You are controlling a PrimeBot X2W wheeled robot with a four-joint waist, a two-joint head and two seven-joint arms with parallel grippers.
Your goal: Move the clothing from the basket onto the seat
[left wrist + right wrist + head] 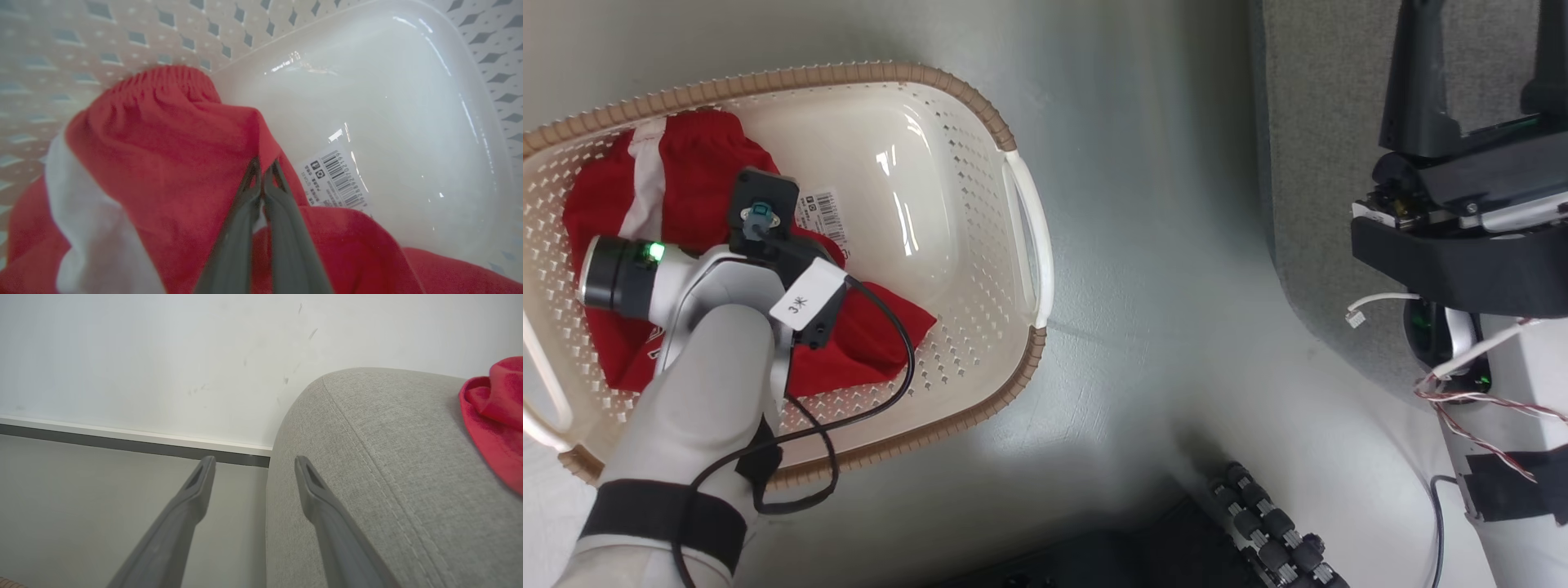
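Note:
The cream basket (pixel 849 73) with a brown rim stands on the floor at the left of the head view. Red clothing (pixel 694 180) with a white stripe lies in its left half. My left arm reaches down into the basket over it. In the left wrist view my left gripper (pixel 263 167) is shut, pinching a raised fold of the red clothing (pixel 171 134) at its tips. The grey seat (pixel 1323 122) is at the upper right. My right gripper (pixel 253 463) stands open and holds nothing, beside the seat's rounded corner (pixel 367 457). Another red garment (pixel 494 416) lies on the seat.
A barcode sticker (pixel 335 179) lies on the basket's bare glossy floor. Grey floor separates the basket from the seat. A white wall with a dark skirting strip (pixel 122 441) runs behind. My base's black rollers (pixel 1274 531) and loose cables (pixel 1462 392) sit at the lower right.

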